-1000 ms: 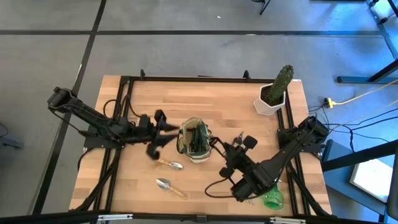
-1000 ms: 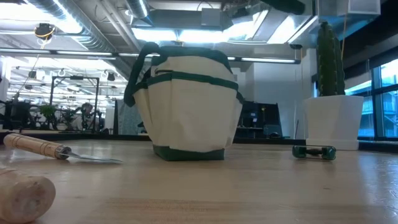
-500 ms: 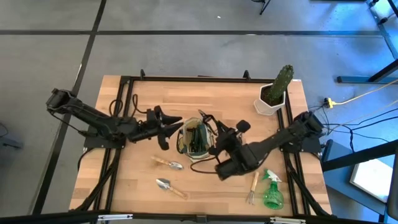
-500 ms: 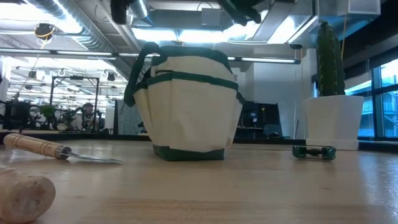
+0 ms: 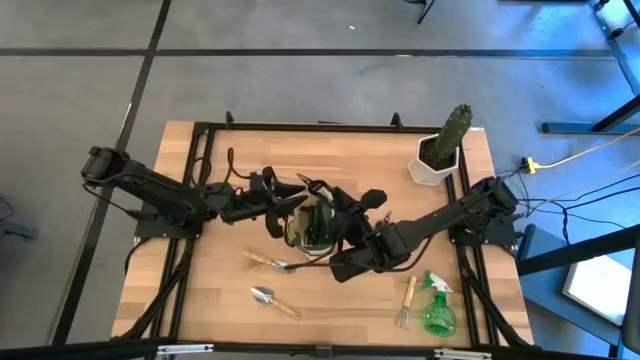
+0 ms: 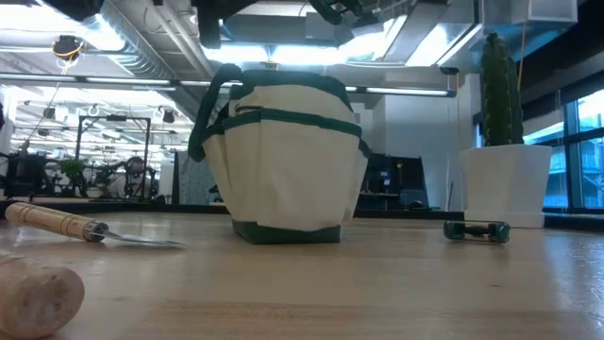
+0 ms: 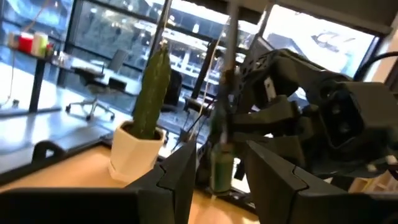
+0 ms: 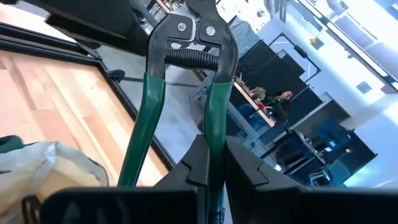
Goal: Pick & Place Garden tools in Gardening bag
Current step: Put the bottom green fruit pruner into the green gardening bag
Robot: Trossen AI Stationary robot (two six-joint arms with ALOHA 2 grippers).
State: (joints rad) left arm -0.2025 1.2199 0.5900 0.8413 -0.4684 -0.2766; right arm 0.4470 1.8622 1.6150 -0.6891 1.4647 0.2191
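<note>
- Above the gardening bag (image 5: 312, 222): right gripper (image 8: 211, 163) clamps green-handled pruners (image 8: 186, 93); left gripper (image 5: 285, 205) hangs open at the bag's rim.
- On the table: trowels (image 5: 272, 298), hand fork (image 5: 404, 302), spray bottle (image 5: 437, 306) remain unpacked.

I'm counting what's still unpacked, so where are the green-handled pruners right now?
The pruners are clamped by one handle in the right gripper, held in the air above the gardening bag at the table's middle in the high view.
</note>
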